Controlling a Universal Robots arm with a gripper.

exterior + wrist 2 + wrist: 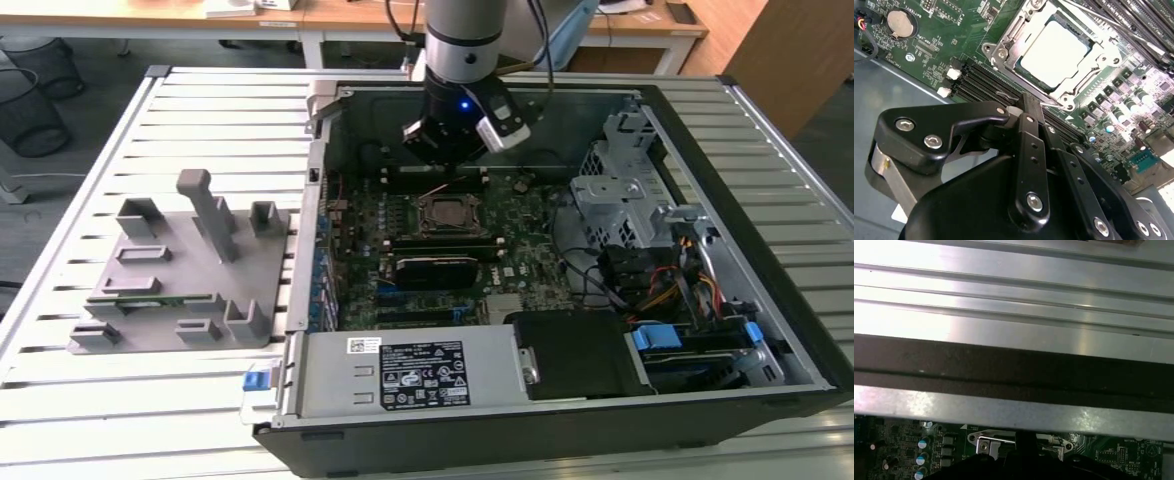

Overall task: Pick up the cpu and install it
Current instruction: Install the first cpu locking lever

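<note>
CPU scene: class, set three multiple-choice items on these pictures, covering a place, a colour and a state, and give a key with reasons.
1. Where is the cpu?
A. On a grey fixture
B. In the socket
C. On the slatted table

2. What colour is the motherboard?
A. Red
B. White
C. Green

3. What state is the computer case in?
A. Open, with its inside exposed
B. Shut by a panel
C. Covered by a cloth

Key: B, its silver top sits framed by the socket; C, the board is green in the second wrist view; A, the exterior view shows the parts inside.
</note>
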